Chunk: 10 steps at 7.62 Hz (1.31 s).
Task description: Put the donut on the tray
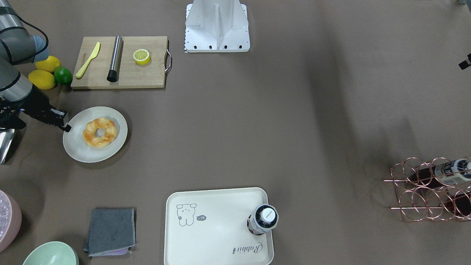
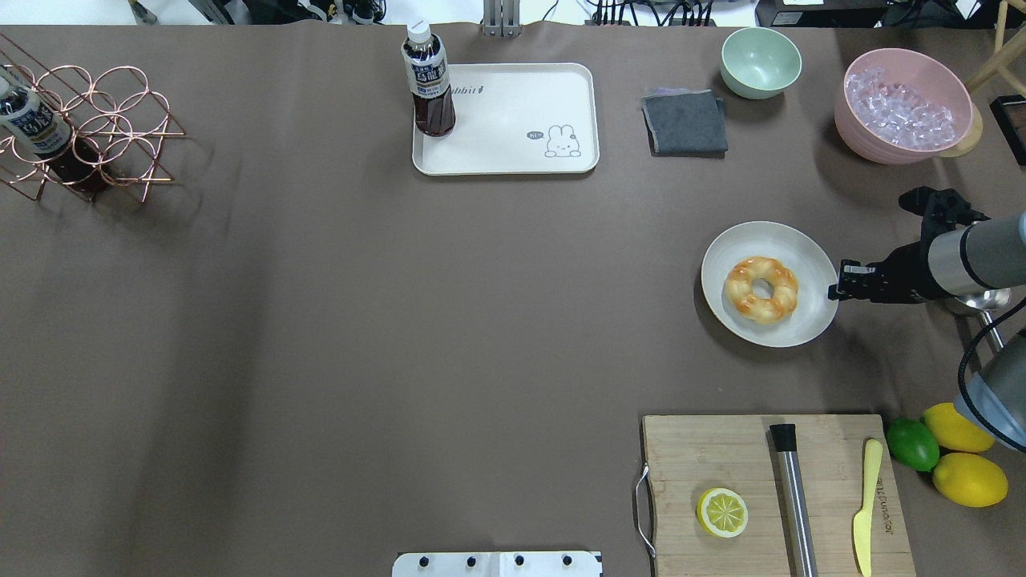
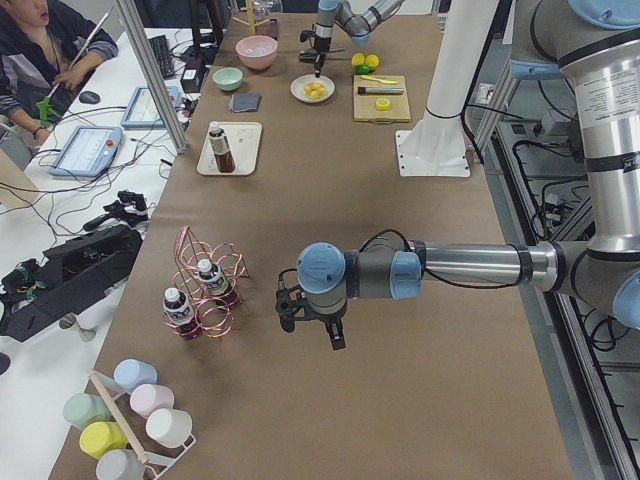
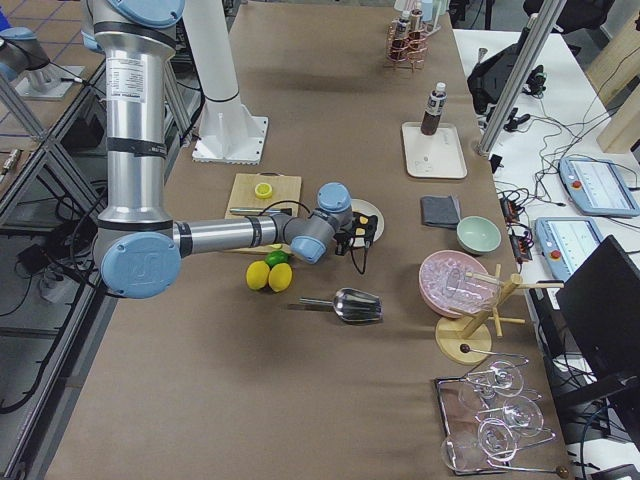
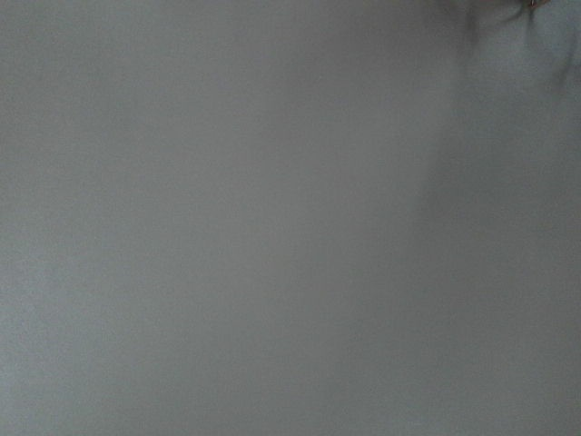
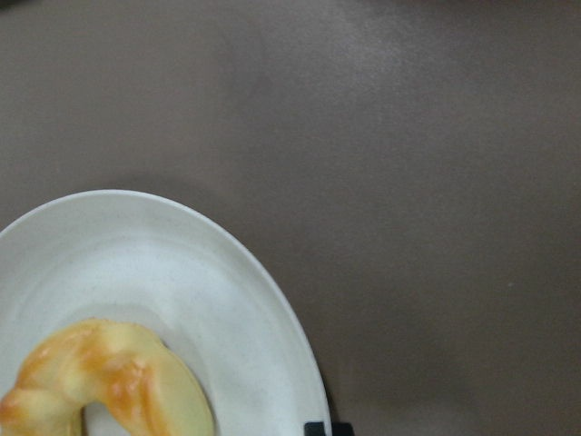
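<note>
The donut (image 2: 761,288) lies on a round off-white plate (image 2: 804,240) at the table's right; it also shows in the front view (image 1: 100,131) and the right wrist view (image 6: 109,381). My right gripper (image 2: 835,290) hangs right at the plate's right rim, apart from the donut, and looks open and empty. Two fingertips show, one on each side of the plate's rim (image 6: 272,300). The cream tray (image 2: 513,120) sits at the far middle with a bottle (image 2: 429,80) standing on its left end. My left gripper (image 3: 312,330) hovers over bare table beyond the rack; I cannot tell whether it is open.
A wooden cutting board (image 2: 721,457) holds a halved lemon (image 2: 722,512), a metal cylinder (image 2: 793,497) and a yellow knife (image 2: 864,513). Two lemons and a lime (image 2: 912,443) lie beside it. A grey cloth (image 2: 685,122), green bowl (image 2: 760,60), pink ice bowl (image 2: 902,108) and copper rack (image 2: 88,128) stand along the far side.
</note>
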Each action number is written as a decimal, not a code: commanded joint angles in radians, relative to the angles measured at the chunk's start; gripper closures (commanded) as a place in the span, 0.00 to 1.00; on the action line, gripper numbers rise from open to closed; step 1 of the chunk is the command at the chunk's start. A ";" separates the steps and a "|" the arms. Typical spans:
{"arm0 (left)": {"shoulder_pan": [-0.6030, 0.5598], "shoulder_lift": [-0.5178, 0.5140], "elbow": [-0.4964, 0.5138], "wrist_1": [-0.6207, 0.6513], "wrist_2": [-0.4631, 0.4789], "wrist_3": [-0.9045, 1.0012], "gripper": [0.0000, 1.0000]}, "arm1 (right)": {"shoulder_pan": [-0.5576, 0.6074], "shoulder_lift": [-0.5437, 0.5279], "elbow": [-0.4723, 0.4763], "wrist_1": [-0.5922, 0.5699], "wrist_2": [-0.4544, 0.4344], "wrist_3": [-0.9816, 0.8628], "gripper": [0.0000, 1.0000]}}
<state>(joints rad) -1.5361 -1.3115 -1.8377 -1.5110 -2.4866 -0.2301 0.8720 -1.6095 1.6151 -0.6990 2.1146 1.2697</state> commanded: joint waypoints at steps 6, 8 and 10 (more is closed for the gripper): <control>0.001 0.002 0.000 0.000 0.000 0.000 0.01 | 0.059 0.374 -0.026 -0.342 -0.004 0.160 1.00; 0.001 0.003 0.000 0.000 0.002 0.000 0.01 | 0.052 0.591 -0.218 -0.358 -0.027 0.268 1.00; 0.001 0.003 0.000 0.000 0.002 0.000 0.01 | 0.019 0.742 -0.367 -0.370 -0.114 0.362 1.00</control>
<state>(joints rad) -1.5355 -1.3089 -1.8378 -1.5110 -2.4855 -0.2301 0.9163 -1.0135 1.3867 -1.0524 2.0687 1.5442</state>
